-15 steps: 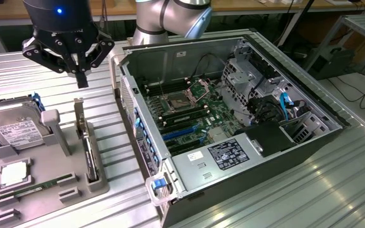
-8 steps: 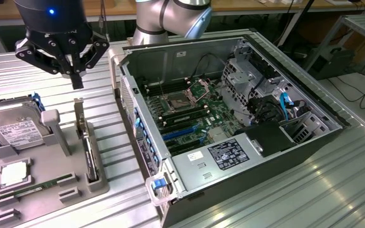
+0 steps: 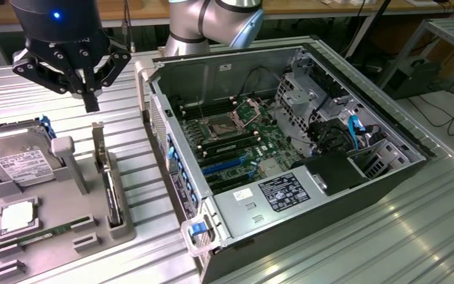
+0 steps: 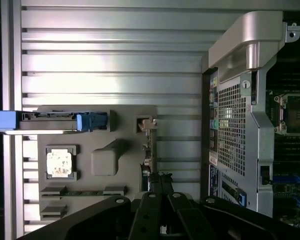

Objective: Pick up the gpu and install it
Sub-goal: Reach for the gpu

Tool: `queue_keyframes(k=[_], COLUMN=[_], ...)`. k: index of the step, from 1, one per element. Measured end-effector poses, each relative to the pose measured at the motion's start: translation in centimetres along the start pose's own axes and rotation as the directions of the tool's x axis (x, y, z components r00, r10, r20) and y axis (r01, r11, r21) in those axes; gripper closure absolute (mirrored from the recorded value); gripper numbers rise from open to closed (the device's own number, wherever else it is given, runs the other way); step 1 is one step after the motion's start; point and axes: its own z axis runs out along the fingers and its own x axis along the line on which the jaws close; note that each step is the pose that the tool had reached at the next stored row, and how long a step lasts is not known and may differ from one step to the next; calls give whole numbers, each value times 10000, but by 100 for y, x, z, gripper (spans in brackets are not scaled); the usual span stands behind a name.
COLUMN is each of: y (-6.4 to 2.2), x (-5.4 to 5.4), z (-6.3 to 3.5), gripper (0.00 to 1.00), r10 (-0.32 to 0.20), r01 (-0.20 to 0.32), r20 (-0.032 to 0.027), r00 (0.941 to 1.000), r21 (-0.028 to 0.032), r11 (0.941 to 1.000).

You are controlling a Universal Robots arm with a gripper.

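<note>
Black hand (image 3: 92,105), fingers pressed together, hangs over thin gpu (image 3: 109,183) standing edge-up in grey moulded tray (image 3: 57,204); ribbed metal surface (image 3: 401,236).

Ribbed silver metal table (image 3: 385,236). A grey parts tray (image 3: 93,198) lies flat on it, under the pincer (image 3: 91,97). An open black computer case (image 3: 330,236) lies on its side on the table, to the exterior view's right of the pincer, just beside the tray. Can't tell if tray and case touch. Bare table slats run beyond the pincer.
</note>
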Motion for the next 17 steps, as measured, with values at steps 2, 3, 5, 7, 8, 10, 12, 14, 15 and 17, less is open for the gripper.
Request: queue_keyframes(k=[2, 3, 5, 7, 8, 10, 12, 14, 15, 17], y=[-1, -1, -3, -4, -4, -5, -6, -7, -8, -8], x=[14, 21, 38, 57, 64, 77, 92, 109, 116, 130], z=[0, 0, 1, 2, 1, 1, 2, 2, 2, 3], gripper=[89, 89, 89, 89, 89, 89, 89, 89, 89, 89], r10=[-5, -7, -14, -21, -23, -27, -32, -36, -38, -40], r01=[5, 7, 14, 21, 23, 27, 32, 36, 38, 40], r20=[-3, -4, -9, -12, -15, -19, -21, -23, -25, -28], r00=[10000, 10000, 10000, 10000, 10000, 10000, 10000, 10000, 10000, 10000], r21=[0, 0, 0, -1, -1, 0, -1, -1, -1, -1], r11=[10000, 10000, 10000, 10000, 10000, 10000, 10000, 10000, 10000, 10000])
